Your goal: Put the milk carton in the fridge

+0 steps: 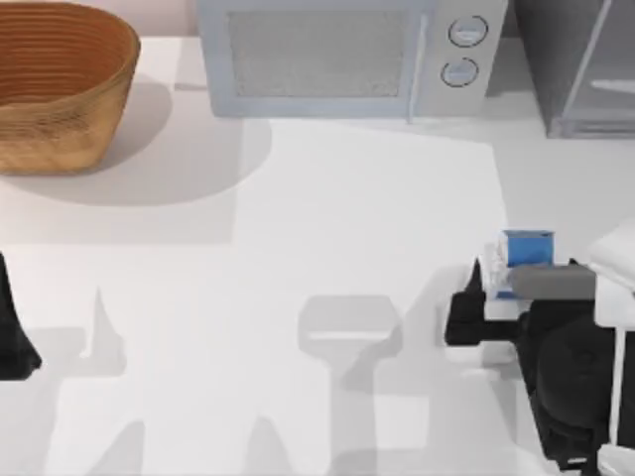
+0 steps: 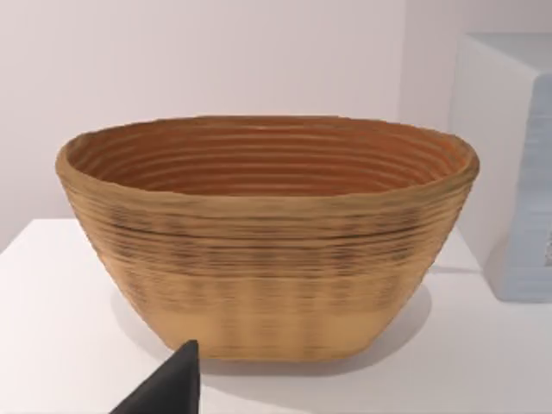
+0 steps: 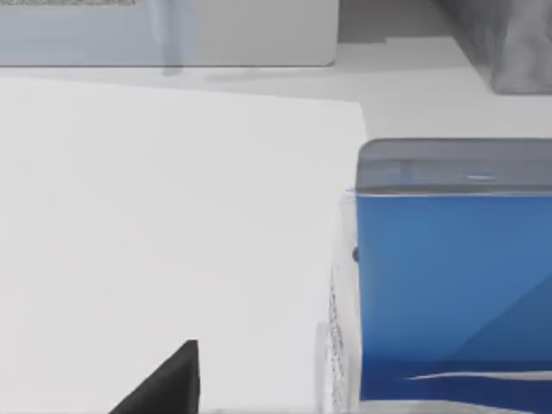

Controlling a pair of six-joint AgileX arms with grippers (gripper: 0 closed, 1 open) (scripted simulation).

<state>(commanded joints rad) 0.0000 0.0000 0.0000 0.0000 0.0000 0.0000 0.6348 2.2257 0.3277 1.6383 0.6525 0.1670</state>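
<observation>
Milk carton (image 1: 526, 245) beside right pincer (image 1: 470, 309), wicker basket (image 1: 62, 84) holding nothing

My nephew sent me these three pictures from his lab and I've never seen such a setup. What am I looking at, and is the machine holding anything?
This is a rendered simulation of two AgileX robot arms at a white table. One picture looks down from above; the other two come from cameras on each arm's wrist.

On the table stand a woven tan basket at the back left, a light-grey microwave with two round knobs at the back, and a tall dark-grey fridge at the back right.

The right gripper sits at the table's right side, beside a small blue-and-white milk carton with a grey top. Whether it grips the carton cannot be told. The left gripper is parked at the left edge, facing the basket.
</observation>
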